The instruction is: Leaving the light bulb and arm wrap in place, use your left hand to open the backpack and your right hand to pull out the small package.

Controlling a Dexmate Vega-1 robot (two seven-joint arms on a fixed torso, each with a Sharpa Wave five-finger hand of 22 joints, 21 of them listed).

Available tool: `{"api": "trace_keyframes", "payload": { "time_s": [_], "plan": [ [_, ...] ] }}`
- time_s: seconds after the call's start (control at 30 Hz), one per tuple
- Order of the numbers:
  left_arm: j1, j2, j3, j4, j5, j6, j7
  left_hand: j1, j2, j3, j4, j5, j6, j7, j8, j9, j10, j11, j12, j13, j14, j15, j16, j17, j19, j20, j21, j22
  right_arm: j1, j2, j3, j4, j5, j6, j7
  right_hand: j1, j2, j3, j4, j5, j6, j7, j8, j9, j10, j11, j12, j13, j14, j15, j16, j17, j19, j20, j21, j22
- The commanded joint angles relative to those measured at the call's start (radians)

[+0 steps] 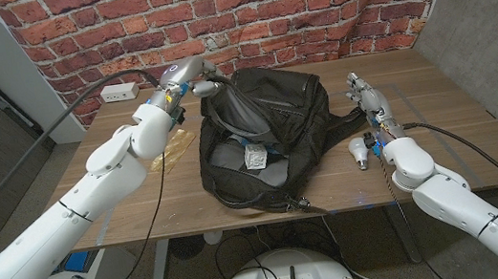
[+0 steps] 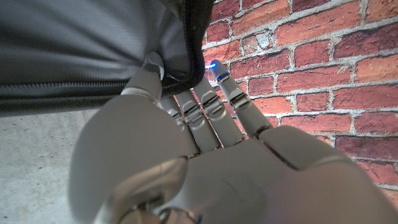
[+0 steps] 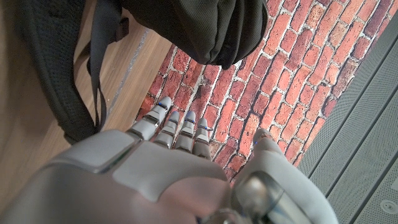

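The black backpack (image 1: 263, 138) lies open in the middle of the wooden table (image 1: 449, 123). My left hand (image 1: 187, 76) is at its far left corner and pinches the zippered rim of the flap (image 2: 177, 74) between thumb and fingers (image 2: 208, 109), holding it up. A small white package (image 1: 253, 157) lies inside the opening. The light bulb (image 1: 359, 151) lies on the table just right of the bag. The tan arm wrap (image 1: 171, 147) lies to the bag's left. My right hand (image 1: 365, 97) stands apart from the bag's right side, fingers straight, holding nothing (image 3: 168, 155).
A white power strip (image 1: 119, 92) sits at the table's back left. The brick wall (image 1: 309, 6) is close behind the table. A backpack strap (image 3: 59, 81) trails toward my right hand. The table's front edge (image 1: 194, 232) is near the bag.
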Motion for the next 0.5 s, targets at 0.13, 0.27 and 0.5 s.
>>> {"api": "trace_keyframes", "payload": {
  "time_s": [0.13, 0.27, 0.5],
  "plan": [
    [-0.080, -0.053, 0.035, -0.004, -0.132, 0.125, -0.060, -0.001, 0.010, 0.024, 0.016, 0.007, 0.029, 0.032, 0.003, 0.017, 0.017, -0.010, 0.003, 0.003, 0.015, -0.012, 0.003, 0.003, 0.014, -0.129, 0.005, 0.004, -0.080, -0.011, 0.029, -0.081, -0.048, -0.021, -0.046, 0.016, 0.036, 0.003, -0.009, -0.002, 0.004, -0.003, 0.001, 0.002, 0.008, 0.000, 0.001, 0.004, 0.008, -0.050, 0.007, 0.002, 0.013, -0.041, 0.006, 0.003],
    [-0.102, -0.056, 0.047, -0.005, -0.165, 0.149, -0.073, 0.000, 0.009, 0.025, 0.016, 0.008, 0.029, 0.033, 0.002, 0.017, 0.018, -0.010, 0.003, 0.003, 0.018, -0.012, 0.003, 0.003, 0.016, -0.128, 0.005, 0.004, -0.105, -0.018, 0.037, -0.107, -0.065, -0.033, -0.058, 0.018, 0.035, 0.003, -0.011, -0.002, 0.004, -0.003, 0.001, 0.002, 0.009, 0.001, 0.002, 0.004, 0.009, -0.049, 0.007, 0.001, 0.013, -0.041, 0.006, 0.003],
    [-0.146, -0.061, 0.071, 0.002, -0.215, 0.173, -0.090, 0.001, 0.007, 0.027, 0.015, 0.008, 0.028, 0.038, 0.002, 0.017, 0.021, -0.010, 0.003, 0.003, 0.021, -0.012, 0.002, 0.003, 0.021, -0.128, 0.007, 0.004, -0.153, -0.023, 0.045, -0.155, -0.120, -0.046, -0.093, 0.021, 0.034, 0.004, -0.014, -0.003, 0.005, -0.003, 0.001, 0.002, 0.013, -0.001, 0.003, 0.004, 0.017, -0.054, 0.011, 0.000, 0.018, -0.042, 0.007, 0.003]
  ]
}}
